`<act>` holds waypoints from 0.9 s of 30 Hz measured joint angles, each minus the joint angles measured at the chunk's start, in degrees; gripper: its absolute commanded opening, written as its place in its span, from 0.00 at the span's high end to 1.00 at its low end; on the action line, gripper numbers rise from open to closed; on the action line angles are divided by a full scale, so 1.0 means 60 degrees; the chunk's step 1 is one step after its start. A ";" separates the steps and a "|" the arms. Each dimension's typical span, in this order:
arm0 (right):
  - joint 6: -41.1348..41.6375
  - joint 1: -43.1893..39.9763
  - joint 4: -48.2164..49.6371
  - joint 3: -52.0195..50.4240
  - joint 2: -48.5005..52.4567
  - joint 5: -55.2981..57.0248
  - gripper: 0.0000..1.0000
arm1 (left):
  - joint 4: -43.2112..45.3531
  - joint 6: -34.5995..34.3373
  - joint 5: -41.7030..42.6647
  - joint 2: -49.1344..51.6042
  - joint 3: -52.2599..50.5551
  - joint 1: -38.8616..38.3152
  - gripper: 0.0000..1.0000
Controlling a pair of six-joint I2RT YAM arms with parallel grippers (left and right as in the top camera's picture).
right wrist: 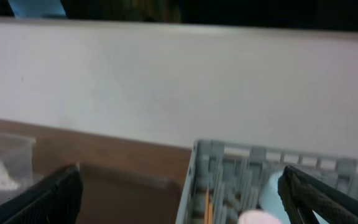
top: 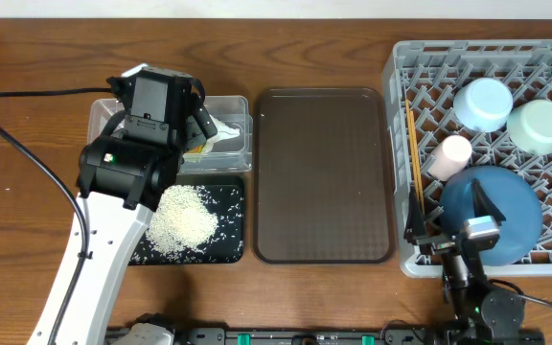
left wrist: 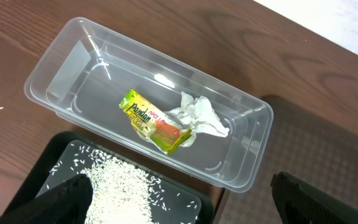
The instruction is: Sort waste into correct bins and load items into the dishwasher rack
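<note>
The clear tub holds the green-yellow wrapper and the crumpled white tissue. Beside it, the black tray carries a heap of rice. My left gripper hovers open above both bins, nothing between its fingers. In the grey rack sit the dark blue bowl, light blue bowl, mint green bowl, pink cup and chopsticks. My right gripper is open and empty at the rack's near left corner.
The brown serving tray lies between the bins and the rack with nothing on it. A black cable runs across the table's left side. A pale wall stands behind the table.
</note>
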 measured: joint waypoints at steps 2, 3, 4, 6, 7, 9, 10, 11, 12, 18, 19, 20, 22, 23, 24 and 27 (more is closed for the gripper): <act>0.0004 0.0000 -0.0419 0.0000 -0.0004 0.0066 0.01 | 0.0000 0.0000 0.0000 0.0000 0.0000 0.0000 0.05; 0.0004 0.0000 -0.0714 0.0000 -0.0004 0.0124 0.01 | 0.0000 0.0000 0.0000 0.0000 0.0000 0.0000 0.05; 0.0004 0.0000 -0.1195 0.0000 -0.0007 0.0226 0.01 | 0.0004 0.0000 0.0000 0.0000 0.0000 0.0000 0.05; 0.0004 0.0000 -0.2025 -0.0004 0.0004 0.0423 0.01 | 0.0004 0.0000 -0.0004 0.0000 0.0000 0.0000 0.05; 0.0000 0.0000 -0.2291 -0.0004 0.0000 0.0521 0.01 | 0.0004 0.0000 0.0000 0.0000 0.0000 0.0000 0.05; -0.0011 0.0000 -0.2357 -0.0004 0.0015 0.0750 0.01 | 0.0004 0.0000 0.0000 0.0000 0.0000 0.0000 0.05; -0.0062 0.0000 -0.2361 -0.0004 0.0011 0.0827 0.01 | 0.0004 0.0000 0.0000 0.0000 0.0000 0.0000 0.05; -0.0153 0.0000 -0.2368 -0.0004 0.0011 0.0871 0.01 | -0.0004 0.0000 0.0000 0.0000 0.0000 0.0000 0.05; -0.0255 0.0000 -0.2368 -0.0004 0.0011 0.0911 0.01 | 0.0000 0.0000 0.0000 0.0000 0.0000 0.0000 0.05; -0.0681 0.0000 -0.2379 -0.0004 0.0011 0.1107 0.01 | 0.0000 0.0000 0.0000 0.0000 0.0000 0.0000 0.05; -0.0710 0.0000 -0.2379 -0.0004 0.0011 0.1122 0.01 | -0.0004 0.0000 0.0000 0.0000 0.0000 0.0000 0.05; -0.0732 0.0000 -0.2382 -0.0004 0.0011 0.1122 0.01 | 0.0000 0.0000 0.0000 0.0000 0.0000 0.0000 0.05; -0.0758 0.0000 -0.2382 -0.0004 0.0011 0.1126 0.01 | 0.0000 0.0000 0.0000 0.0000 0.0000 0.0000 0.05; -0.0776 0.0000 -0.2382 -0.0004 0.0011 0.1129 0.01 | 0.0000 0.0000 0.0000 0.0000 0.0000 0.0000 0.05; -0.0783 0.0000 -0.2379 -0.0004 0.0011 0.1129 0.01 | 0.0000 0.0000 0.0000 0.0000 0.0000 0.0000 0.05; -0.0794 0.0000 -0.2382 -0.0004 0.0011 0.1129 0.01 | -0.0004 0.0000 0.0000 0.0000 0.0000 0.0000 0.05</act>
